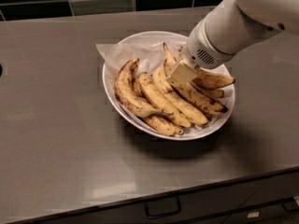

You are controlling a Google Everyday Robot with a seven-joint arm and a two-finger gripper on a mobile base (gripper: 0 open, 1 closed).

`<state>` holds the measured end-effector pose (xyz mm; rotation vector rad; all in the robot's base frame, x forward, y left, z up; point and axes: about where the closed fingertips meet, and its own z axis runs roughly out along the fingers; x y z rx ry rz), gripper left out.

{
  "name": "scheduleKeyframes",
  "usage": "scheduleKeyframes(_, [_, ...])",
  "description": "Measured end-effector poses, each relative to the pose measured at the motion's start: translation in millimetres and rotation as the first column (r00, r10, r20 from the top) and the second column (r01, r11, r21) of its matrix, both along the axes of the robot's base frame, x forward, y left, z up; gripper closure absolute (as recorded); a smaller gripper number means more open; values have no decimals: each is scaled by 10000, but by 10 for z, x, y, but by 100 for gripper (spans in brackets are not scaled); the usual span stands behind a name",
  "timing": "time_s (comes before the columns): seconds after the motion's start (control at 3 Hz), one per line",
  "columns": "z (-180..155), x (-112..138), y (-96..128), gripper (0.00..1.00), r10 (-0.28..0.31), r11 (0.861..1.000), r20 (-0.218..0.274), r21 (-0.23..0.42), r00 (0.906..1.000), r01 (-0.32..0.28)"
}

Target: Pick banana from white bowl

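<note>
Grey worktop (56,125) is occupied by the white bowl (201,134) of bananas. The gripper (182,73) is positioned over the bowl's middle, right at the banana (201,99), which is laid from 12 toward 4 o'clock. Whether the gripper is open cannot be told.

The robot's pale cream gripper (182,73) hung over the middle of the wide, white, paper-lined bowl (196,135), covering part of the long, brown-streaked yellow banana (202,101). The bulky white arm (233,27), cut off by the top and right edges, hid the bowl's far right rim. A dark object (1,70) was clipped by the left edge.
</note>
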<state>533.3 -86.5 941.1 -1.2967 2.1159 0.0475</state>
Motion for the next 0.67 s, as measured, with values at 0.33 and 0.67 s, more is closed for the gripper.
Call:
scheduleKeyframes(0.33, [-29, 39, 53, 44, 154, 9999, -128, 13, 9998, -154])
scheduleKeyframes(0.67, [-58, 80, 126, 43, 347, 9994, -248, 12, 9991, -347])
